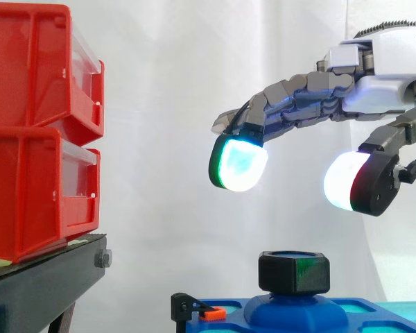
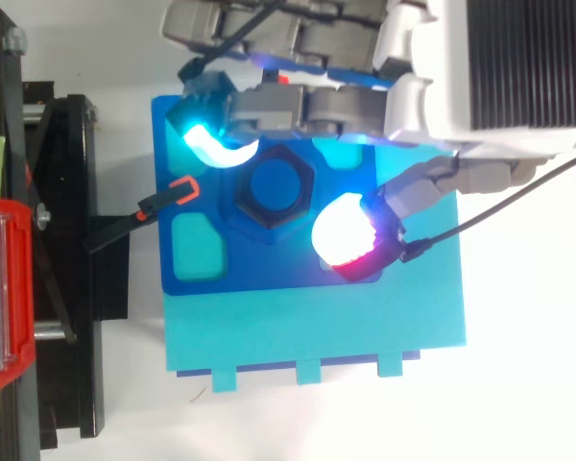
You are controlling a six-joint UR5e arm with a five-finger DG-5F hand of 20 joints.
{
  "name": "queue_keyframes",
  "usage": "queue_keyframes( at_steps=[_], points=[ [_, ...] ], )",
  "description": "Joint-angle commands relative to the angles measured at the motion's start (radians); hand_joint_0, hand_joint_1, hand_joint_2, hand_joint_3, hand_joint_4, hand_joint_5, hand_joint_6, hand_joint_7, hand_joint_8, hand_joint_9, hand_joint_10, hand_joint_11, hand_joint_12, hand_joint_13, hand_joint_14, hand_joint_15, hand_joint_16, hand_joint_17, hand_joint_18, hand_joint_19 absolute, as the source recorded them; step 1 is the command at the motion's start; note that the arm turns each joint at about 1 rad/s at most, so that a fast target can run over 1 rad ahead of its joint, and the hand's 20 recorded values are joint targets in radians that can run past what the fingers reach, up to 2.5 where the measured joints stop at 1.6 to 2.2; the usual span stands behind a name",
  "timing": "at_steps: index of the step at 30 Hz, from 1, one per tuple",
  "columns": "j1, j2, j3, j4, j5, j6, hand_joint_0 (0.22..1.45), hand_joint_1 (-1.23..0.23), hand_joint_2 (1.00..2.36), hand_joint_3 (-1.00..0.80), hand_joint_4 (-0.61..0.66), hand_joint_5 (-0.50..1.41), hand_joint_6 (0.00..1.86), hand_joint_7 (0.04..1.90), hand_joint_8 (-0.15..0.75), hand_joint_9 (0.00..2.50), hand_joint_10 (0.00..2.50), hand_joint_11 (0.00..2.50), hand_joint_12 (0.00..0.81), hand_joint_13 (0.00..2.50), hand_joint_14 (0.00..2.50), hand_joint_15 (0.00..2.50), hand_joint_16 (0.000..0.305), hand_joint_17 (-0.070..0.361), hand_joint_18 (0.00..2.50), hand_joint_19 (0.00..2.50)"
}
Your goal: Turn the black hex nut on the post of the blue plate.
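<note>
Hand (image 1: 381, 87) spread open, hovering clear above black hex nut (image 1: 294, 272) on blue plate (image 2: 261, 271).

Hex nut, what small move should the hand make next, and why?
Probably lower straight down. The hand hangs open above the nut with clear air between them, and seen from the top its pads sit on either side of it.
</note>
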State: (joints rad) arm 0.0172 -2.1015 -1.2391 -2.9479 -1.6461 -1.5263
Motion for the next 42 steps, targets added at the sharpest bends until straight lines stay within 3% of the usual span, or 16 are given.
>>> queue_keyframes(
  at_steps=[1,11,14,20,35,42],
  points=[
    [0.009,-0.003,0.0,0.0,0.002,0.002,0.45,-0.68,1.0,-0.5,0.17,-0.26,0.5,0.84,0.166,0.14,0.0,0.09,0.324,0.09,0.0,0.0,0.047,0.105,0.16,0.2],
    [0.013,-0.003,-0.005,-0.016,-0.003,0.008,0.48,-0.7,1.0,-0.5,0.16,-0.26,0.5,0.84,0.155,0.14,0.0,0.09,0.311,0.09,0.0,0.0,0.044,0.099,0.15,0.2],
    [0.013,-0.003,-0.025,-0.01,-0.001,0.015,0.49,-0.7,1.0,-0.5,0.16,-0.26,0.5,0.84,0.151,0.14,0.0,0.08,0.306,0.09,0.0,0.0,0.043,0.096,0.15,0.2],
    [0.013,-0.003,-0.063,0.067,-0.001,0.044,0.55,-0.71,1.0,-0.5,0.14,-0.26,0.5,0.84,0.136,0.14,0.0,0.08,0.292,0.08,0.0,0.0,0.04,0.09,0.14,0.21],
    [0.015,-0.005,-0.065,0.082,-0.001,0.044,0.57,-0.73,1.0,-0.5,0.14,-0.26,0.5,0.84,0.13,0.14,0.0,0.1,0.285,0.09,0.0,0.0,0.039,0.088,0.14,0.22],
    [0.015,-0.058,-0.06,0.112,-0.006,0.074,0.57,-0.73,1.0,-0.5,0.14,-0.26,0.5,0.84,0.129,0.14,0.0,0.08,0.284,0.09,0.0,0.0,0.039,0.088,0.14,0.22]
  ],
)
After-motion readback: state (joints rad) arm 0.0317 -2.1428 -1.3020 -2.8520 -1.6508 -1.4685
